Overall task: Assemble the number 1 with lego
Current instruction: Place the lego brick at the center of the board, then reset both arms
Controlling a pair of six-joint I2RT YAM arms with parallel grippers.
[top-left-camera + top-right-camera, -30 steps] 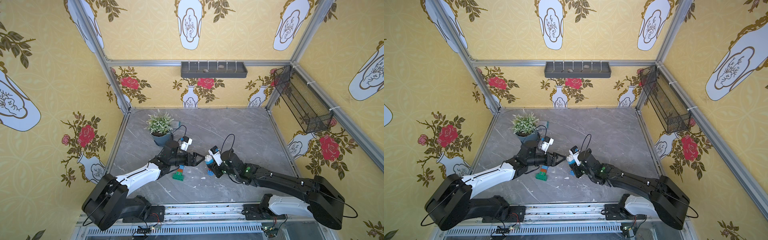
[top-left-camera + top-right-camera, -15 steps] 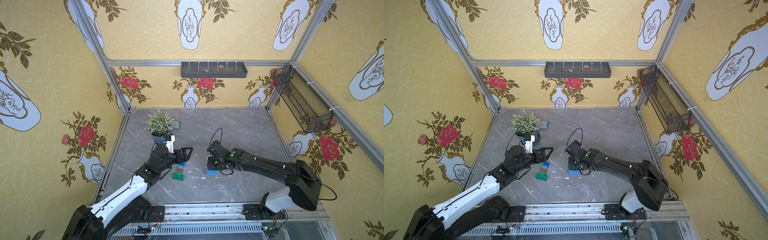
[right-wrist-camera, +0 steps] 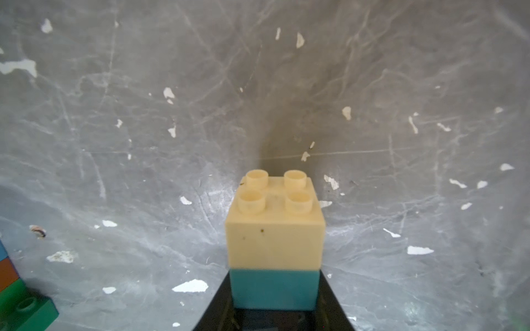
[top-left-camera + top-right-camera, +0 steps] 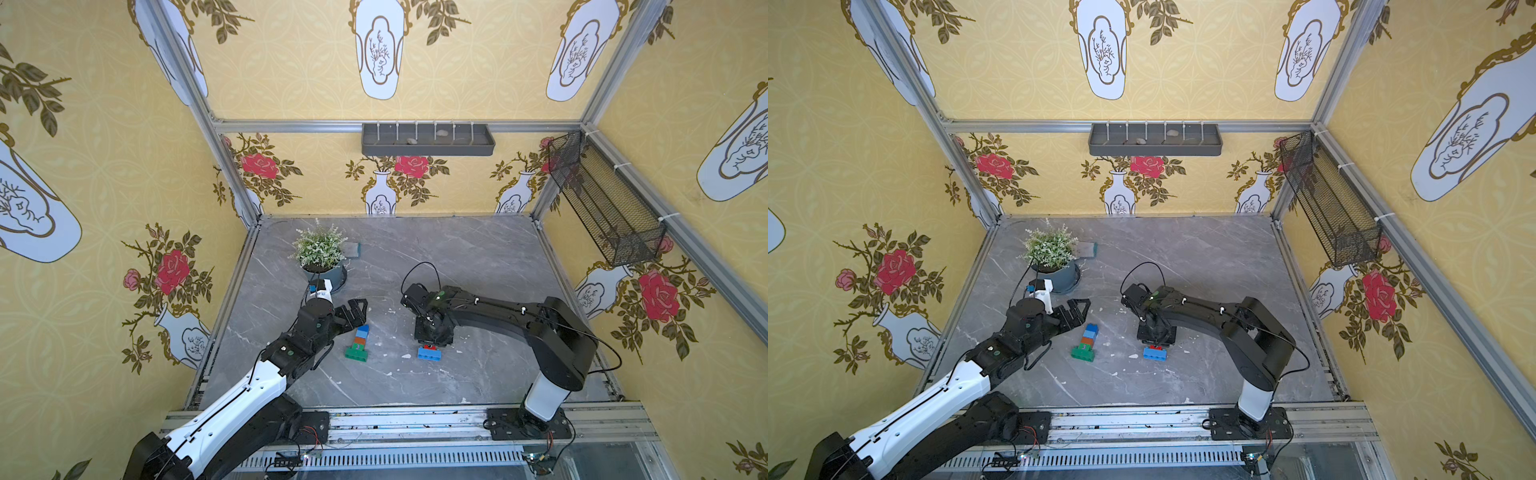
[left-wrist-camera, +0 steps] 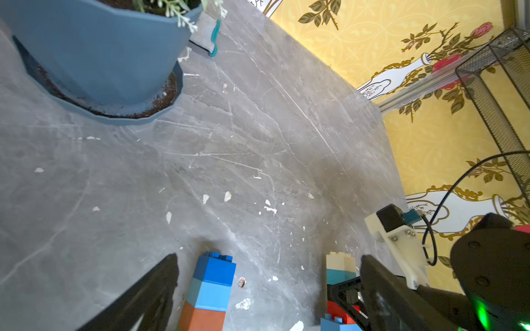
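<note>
The right gripper (image 4: 432, 338) has dropped to mid-table, pinching the seemingly light, rigid cream-and-teal plastic brick stack (image 3: 274, 243) by its smooth flat sides, over the long blue studded brick (image 4: 429, 353). The left gripper (image 4: 358, 312), retreated leftward, gapes wide.

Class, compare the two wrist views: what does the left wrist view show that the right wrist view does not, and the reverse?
Only the left wrist view: the plant pot, the mesh basket and a red brick. Only the right wrist view: all four studs on top of the white brick, and a long green brick. Both: the white brick sitting on the teal brick, the orange brick and the grey table.
</note>
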